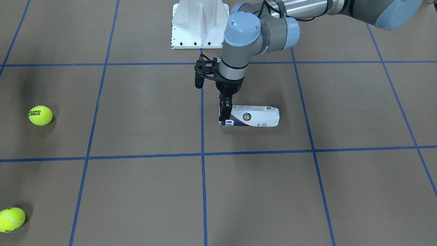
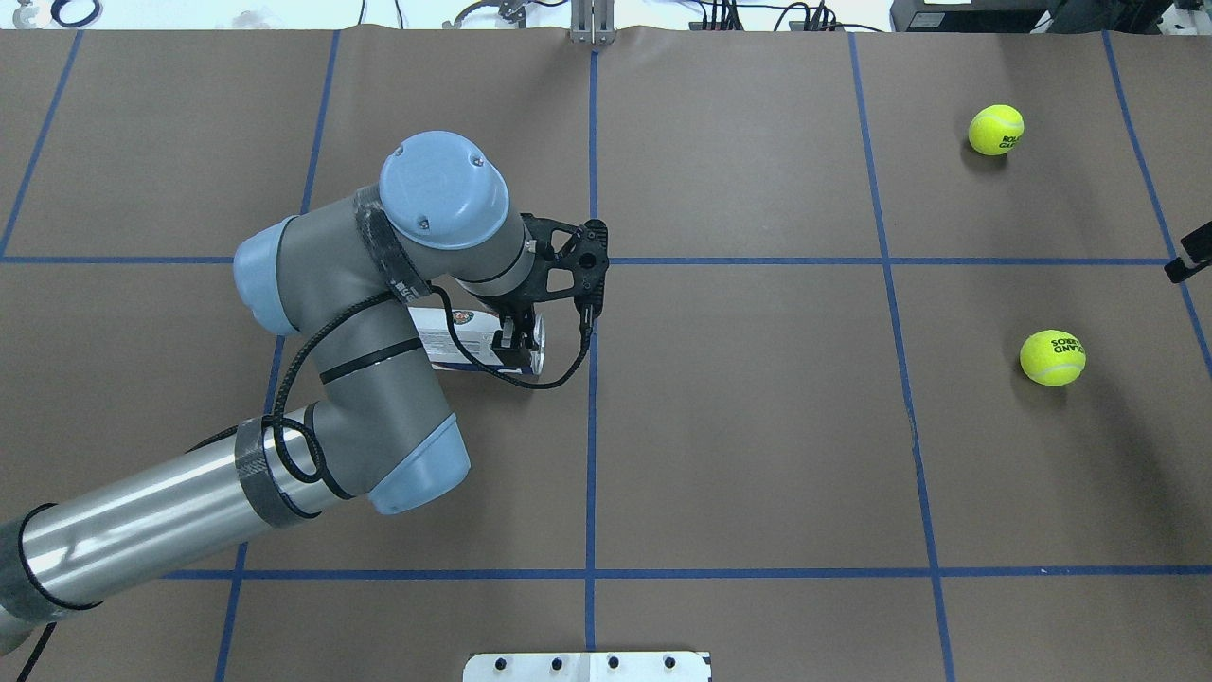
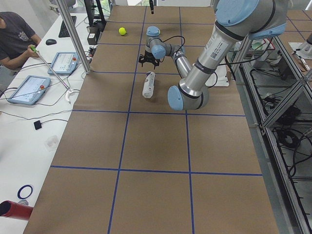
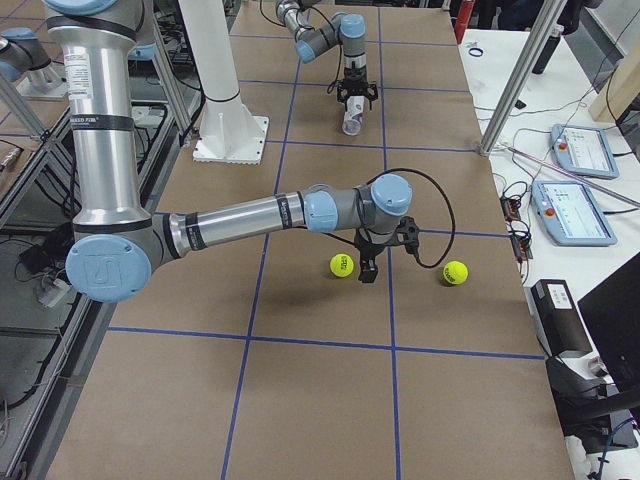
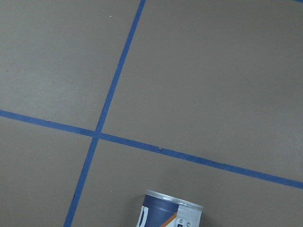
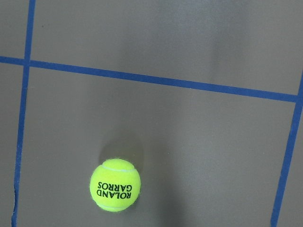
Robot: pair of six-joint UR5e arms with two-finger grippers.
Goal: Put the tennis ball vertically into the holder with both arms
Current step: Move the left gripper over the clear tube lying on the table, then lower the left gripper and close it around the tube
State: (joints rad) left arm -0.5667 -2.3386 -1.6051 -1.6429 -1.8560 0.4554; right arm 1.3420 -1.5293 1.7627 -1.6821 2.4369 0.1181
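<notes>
The holder (image 1: 254, 117) lies on its side near the table's middle, its open end (image 5: 173, 210) pointing along the table. My left gripper (image 1: 224, 114) points down over that open end (image 2: 536, 343), its fingers still above the rim, and looks open. A tennis ball (image 1: 40, 115) marked ROLAND GARROS rests on my right side (image 2: 1052, 357) and shows in the right wrist view (image 6: 115, 184). My right gripper (image 4: 367, 272) hovers just beside this ball (image 4: 342, 265). It is open.
A second tennis ball (image 2: 996, 130) lies farther from me (image 1: 12, 219). The white pedestal base (image 1: 199, 24) stands at the table's near edge. A person (image 3: 14, 39) sits by tablets (image 3: 28, 89) at a side bench.
</notes>
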